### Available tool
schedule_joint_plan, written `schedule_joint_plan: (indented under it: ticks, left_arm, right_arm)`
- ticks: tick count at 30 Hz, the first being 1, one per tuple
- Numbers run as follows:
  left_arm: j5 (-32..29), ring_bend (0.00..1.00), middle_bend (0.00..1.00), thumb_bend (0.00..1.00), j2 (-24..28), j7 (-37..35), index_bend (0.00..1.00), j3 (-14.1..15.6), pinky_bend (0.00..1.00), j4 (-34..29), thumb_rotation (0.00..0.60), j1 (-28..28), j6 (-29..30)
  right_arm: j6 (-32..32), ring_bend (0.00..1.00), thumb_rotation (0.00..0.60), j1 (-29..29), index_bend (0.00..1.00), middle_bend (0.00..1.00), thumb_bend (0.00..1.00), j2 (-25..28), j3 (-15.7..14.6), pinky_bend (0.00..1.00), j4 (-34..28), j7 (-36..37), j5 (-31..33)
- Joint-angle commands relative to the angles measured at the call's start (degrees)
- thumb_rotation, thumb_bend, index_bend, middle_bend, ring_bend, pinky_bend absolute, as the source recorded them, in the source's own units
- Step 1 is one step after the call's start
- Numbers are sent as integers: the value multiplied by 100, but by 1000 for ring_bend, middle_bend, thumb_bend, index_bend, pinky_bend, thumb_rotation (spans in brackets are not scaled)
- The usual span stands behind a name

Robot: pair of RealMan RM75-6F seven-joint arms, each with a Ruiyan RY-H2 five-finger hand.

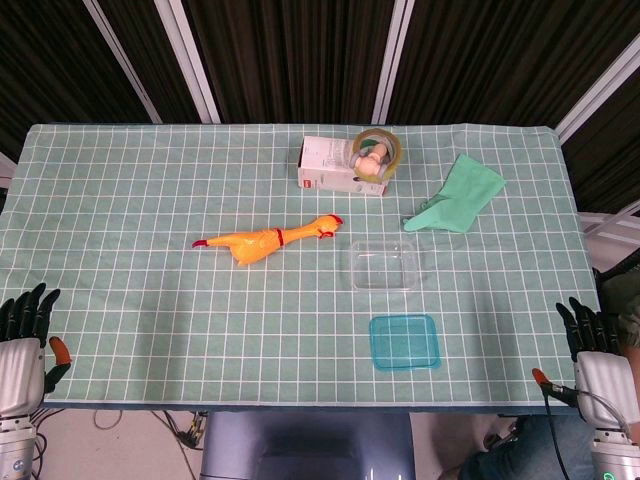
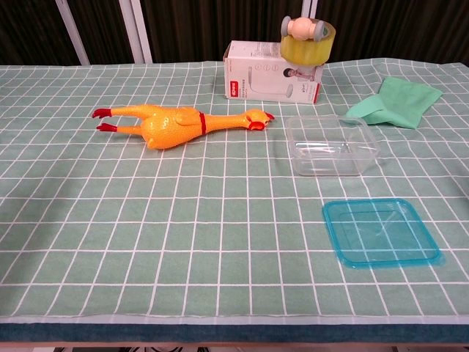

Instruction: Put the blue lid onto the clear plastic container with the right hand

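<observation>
The blue lid (image 1: 404, 342) (image 2: 380, 232) lies flat on the green checked cloth near the front edge, right of centre. Just behind it stands the clear plastic container (image 1: 384, 264) (image 2: 332, 144), uncovered, with nothing inside. My right hand (image 1: 596, 352) hovers off the table's front right corner, fingers apart and holding nothing, well to the right of the lid. My left hand (image 1: 24, 340) is off the front left corner, also with fingers spread and holding nothing. The chest view shows neither hand.
A yellow rubber chicken (image 1: 265, 239) (image 2: 174, 122) lies left of the container. A white box (image 1: 338, 166) (image 2: 271, 81) with a tape roll (image 1: 377, 152) (image 2: 307, 35) on it stands at the back. A folded green cloth (image 1: 458, 195) (image 2: 396, 103) lies at the back right.
</observation>
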Motion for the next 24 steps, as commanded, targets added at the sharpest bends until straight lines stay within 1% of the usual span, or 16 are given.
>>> schedule_joint_plan:
  ticks: [1, 5, 9, 13, 16, 18, 22, 24]
  left_arm:
    - [-22, 0, 0, 770, 1, 1, 97, -4, 0, -1, 600, 0, -9]
    - [-35, 0, 0, 770, 12, -23, 96, -19, 0, -12, 600, 7, 7]
    - [-43, 0, 0, 770, 32, -62, 96, -50, 0, -71, 600, 11, 35]
    - [-115, 0, 0, 770, 28, -44, 97, -50, 0, -64, 600, 3, -18]
    - [-121, 0, 0, 770, 16, -21, 97, -38, 0, -57, 600, 0, -36]
    - [-133, 0, 0, 770, 8, -20, 97, -41, 0, -51, 600, -2, -41]
    - [-251, 0, 0, 770, 9, -27, 97, -75, 0, -25, 600, -19, -98]
    - [-283, 0, 0, 770, 13, -33, 97, -89, 0, -26, 600, -28, -115]
  right_arm:
    - [-176, 0, 600, 36, 0, 0, 175, 125, -89, 0, -94, -54, 13]
    - [-491, 0, 600, 89, 0, 0, 155, 335, -227, 0, -366, -90, 75]
    - [-740, 0, 600, 190, 0, 0, 155, 598, -335, 0, -586, 37, -30]
    - [-1134, 0, 600, 441, 0, 0, 155, 909, -322, 0, -882, -278, -25]
    - [-1530, 0, 600, 687, 0, 0, 155, 1162, -234, 0, -1292, -651, 216]
    - [-1767, 0, 600, 862, 0, 0, 155, 1247, -143, 0, -1594, -1067, 467]
    - [-2214, 0, 600, 1242, 0, 0, 156, 1188, 31, 0, -2140, -1928, 1121]
    - [-2358, 0, 600, 1404, 0, 0, 155, 1117, 92, 0, -2291, -2321, 1480]
